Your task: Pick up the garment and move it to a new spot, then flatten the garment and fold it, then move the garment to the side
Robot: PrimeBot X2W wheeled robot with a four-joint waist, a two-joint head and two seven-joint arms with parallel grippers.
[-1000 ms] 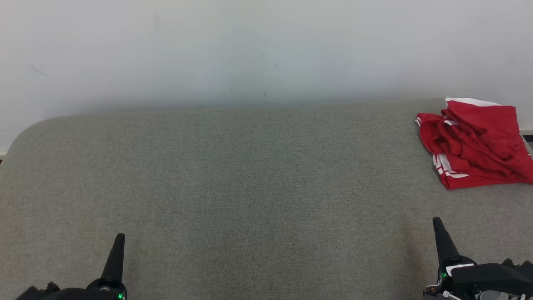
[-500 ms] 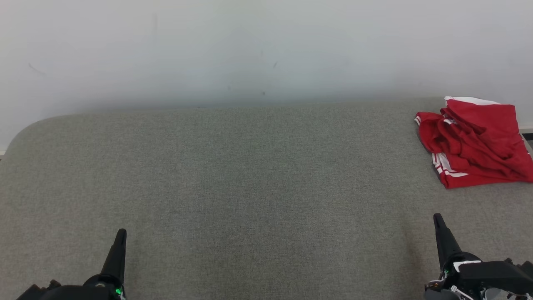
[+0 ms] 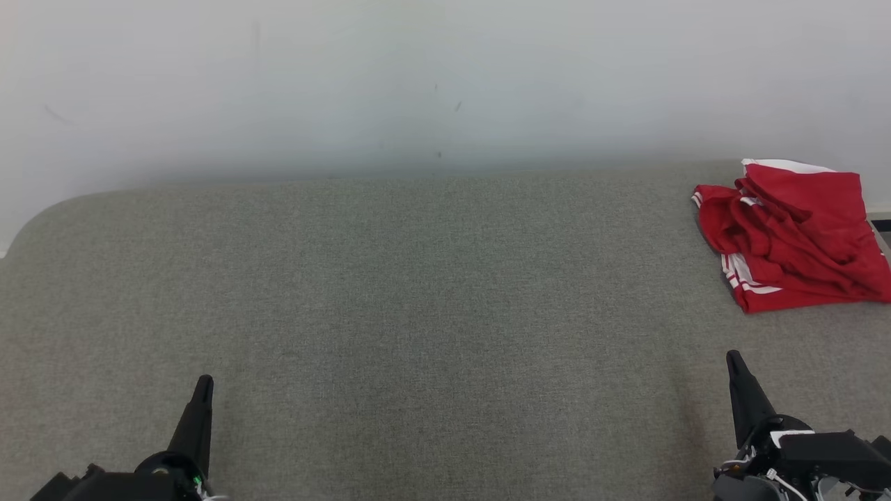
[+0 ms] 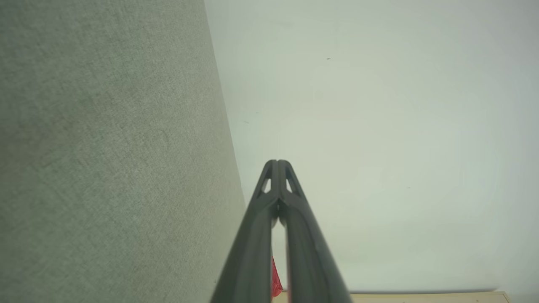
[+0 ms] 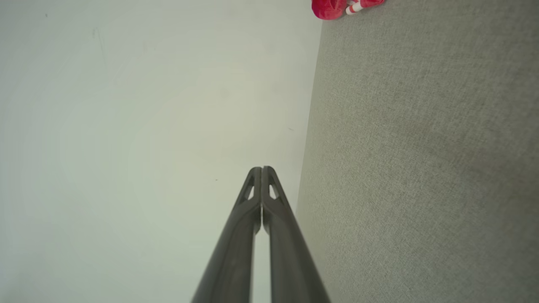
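Observation:
A red garment [image 3: 793, 236] with white stripes lies crumpled at the far right of the grey fabric surface [image 3: 418, 299], close to the back edge. A corner of the garment [image 5: 343, 6] shows at the top of the right wrist view, and a red sliver of the garment [image 4: 276, 282] peeks between the fingers in the left wrist view. My left gripper [image 3: 203, 383] stands at the lower left, shut and empty, far from the garment. My right gripper [image 3: 732, 358] stands at the lower right, shut and empty, a short way in front of the garment. The tips of the left gripper [image 4: 277, 162] and the right gripper [image 5: 261, 169] are far apart.
A pale wall [image 3: 445, 83] rises right behind the grey surface. The surface's left end is rounded [image 3: 42, 216]. A strip of light floor [image 4: 421, 296] shows in the left wrist view.
Both grippers have crept slightly forward. The head view has shifted a little, so the garment sits a touch higher in the picture.

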